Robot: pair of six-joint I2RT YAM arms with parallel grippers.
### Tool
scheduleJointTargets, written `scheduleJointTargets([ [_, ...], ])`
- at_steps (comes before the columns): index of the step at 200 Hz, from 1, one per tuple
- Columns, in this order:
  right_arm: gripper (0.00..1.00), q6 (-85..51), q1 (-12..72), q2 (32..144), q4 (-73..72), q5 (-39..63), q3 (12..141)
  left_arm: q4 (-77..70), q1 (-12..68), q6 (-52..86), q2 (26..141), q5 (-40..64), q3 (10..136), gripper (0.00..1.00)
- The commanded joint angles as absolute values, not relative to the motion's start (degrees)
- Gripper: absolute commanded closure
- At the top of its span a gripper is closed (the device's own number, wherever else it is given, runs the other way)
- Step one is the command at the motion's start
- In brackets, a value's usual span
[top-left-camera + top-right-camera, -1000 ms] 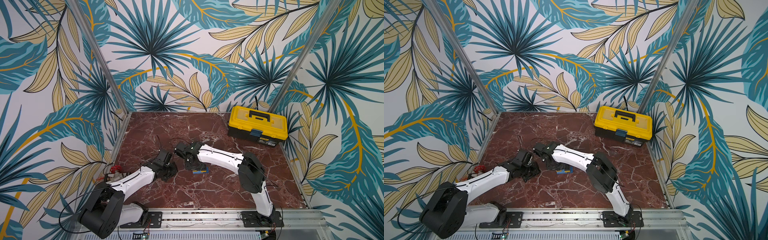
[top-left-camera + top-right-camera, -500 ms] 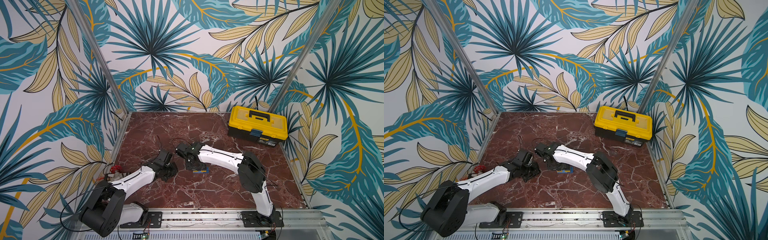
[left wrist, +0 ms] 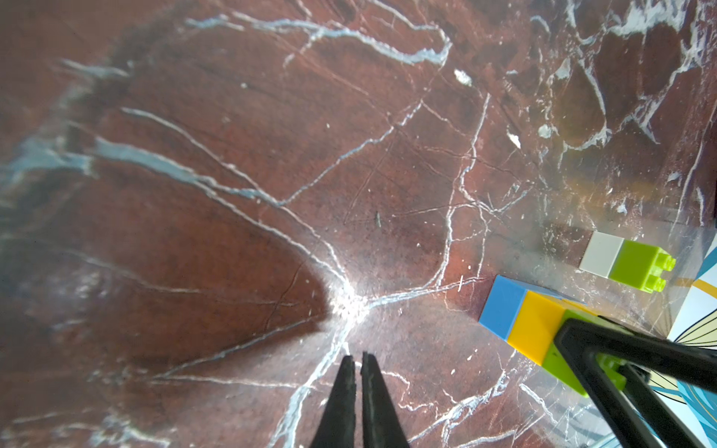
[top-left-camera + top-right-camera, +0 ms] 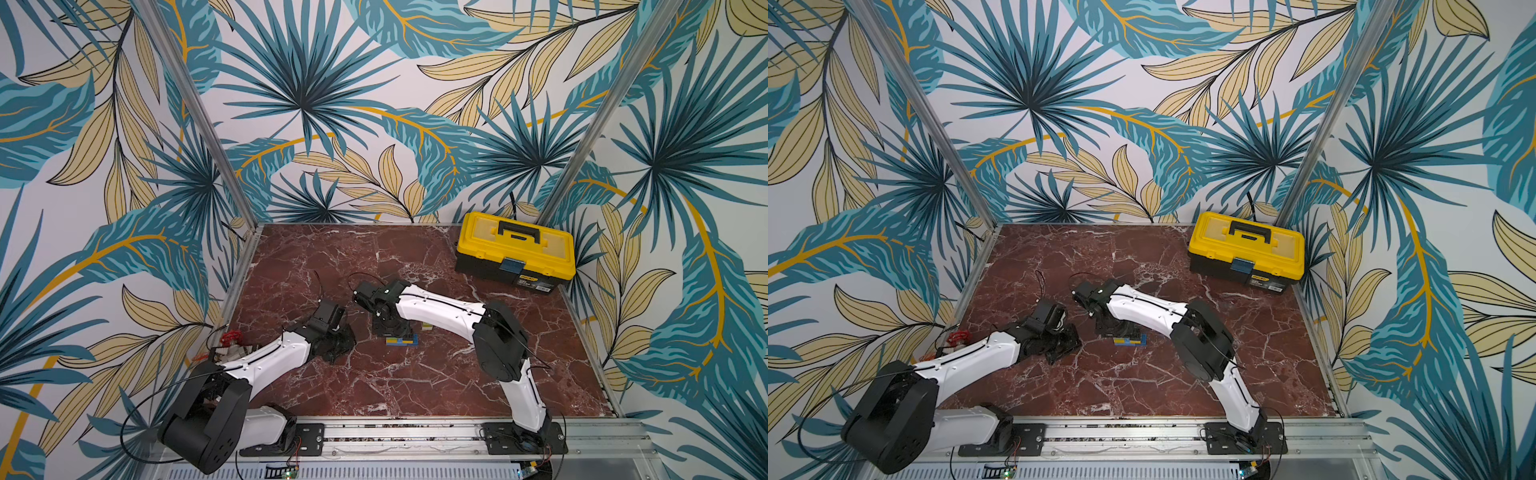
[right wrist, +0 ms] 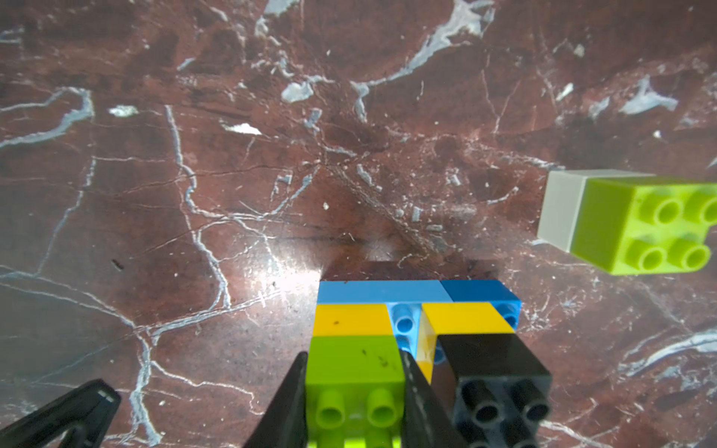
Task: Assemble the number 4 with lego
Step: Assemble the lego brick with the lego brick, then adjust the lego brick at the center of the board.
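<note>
Because the left gripper (image 3: 357, 355) was shut tight with nothing in it and sat low over the bare surface (image 3: 232, 194) on the left, it was not holding anything down for the other arm.

Just to its right stood the number 4 (image 4: 401, 340), not finished: a blue bar (image 5: 380, 291) with a yellow-and-green arm and a yellow-and-black arm standing up on it. The right gripper (image 5: 353, 368) was clamped on the green brick (image 5: 349, 345) at the end of one arm. That looked like a risky place to hold. The bricks were only pressed together, so if the gripper lifted or twisted, the green brick might pop off and the rest would be left lying there. The black brick (image 5: 500, 360) sat just beside one finger (image 5: 419, 395), so a small slip sideways might knock it loose.

Further right, apart from the shape, stood the green-and-white piece (image 5: 620, 221), upright. It looked like the leg of the 4, and it was not joined on yet. To join, its bumps had to line up with the blue bar. If they met crooked, a push would probably just slide both parts over the smooth surface, because nothing pinned the loose piece. Far back on the right stood the yellow toolbox (image 4: 515, 245), well away from all this.
</note>
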State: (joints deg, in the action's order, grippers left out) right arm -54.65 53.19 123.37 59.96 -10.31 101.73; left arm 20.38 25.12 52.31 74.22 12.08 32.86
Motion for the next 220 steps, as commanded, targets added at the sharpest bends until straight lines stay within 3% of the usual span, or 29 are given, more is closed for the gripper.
scheduleJointTargets([
  [1, 0.8, -56.4, 52.6, 130.4, 62.9, -8.7, 100.9, 20.3, 24.9, 51.9, 74.2, 12.6, 32.4, 0.91],
  [68, 0.86, -58.1, 52.6, 136.2, 59.5, 0.6, 94.1, 21.9, 24.9, 51.4, 73.0, 12.9, 34.1, 0.91],
  [125, 0.83, -57.2, 52.2, 132.7, 61.8, -3.1, 96.3, 23.2, 24.9, 51.3, 71.7, 13.3, 34.7, 0.89],
  [190, 0.41, -54.3, 52.6, 119.8, 60.3, -4.2, 103.0, 25.2, 24.9, 50.3, 70.4, 13.7, 36.3, 0.86],
  [220, 0.37, -53.0, 52.9, 114.6, 59.6, -4.2, 101.0, 22.3, 25.7, 51.9, 71.3, 16.1, 34.5, 0.86],
])
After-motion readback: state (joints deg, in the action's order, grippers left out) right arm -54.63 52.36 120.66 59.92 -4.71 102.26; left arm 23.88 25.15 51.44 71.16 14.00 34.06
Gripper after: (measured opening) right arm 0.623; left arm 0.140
